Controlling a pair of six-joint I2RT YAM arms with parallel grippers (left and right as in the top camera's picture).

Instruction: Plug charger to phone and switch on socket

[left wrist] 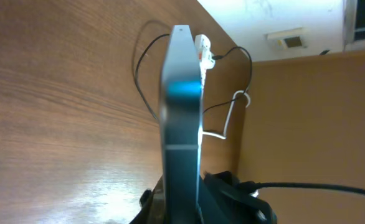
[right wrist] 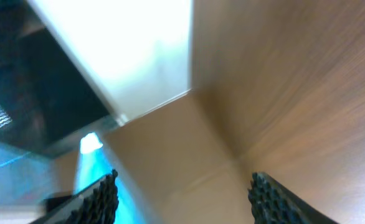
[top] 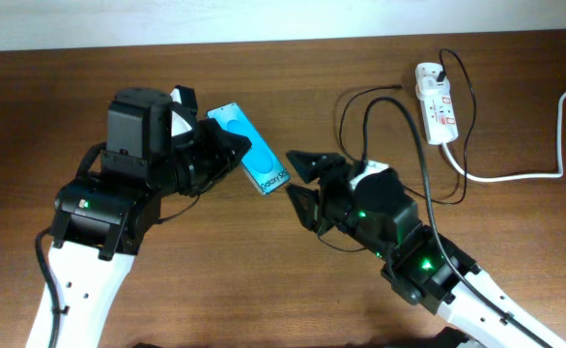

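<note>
My left gripper (top: 223,152) is shut on the phone (top: 255,151) and holds it tilted above the table, cyan screen up. In the left wrist view the phone (left wrist: 181,112) shows edge-on between the jaws. My right gripper (top: 291,176) is open and empty, its fingertips just right of the phone's free end; the phone's cyan glow (right wrist: 93,169) sits beside its left finger (right wrist: 182,194). The white socket (top: 436,101) lies at the back right with the charger's black plug (top: 441,72) in it. The thin black charger cable (top: 465,145) loops across the table; its connector tip is hidden.
The socket's thick white cord (top: 515,176) runs off the right edge. The socket (left wrist: 201,48) and cable loops also show far off in the left wrist view. Bare brown wood lies in front of and left of both arms.
</note>
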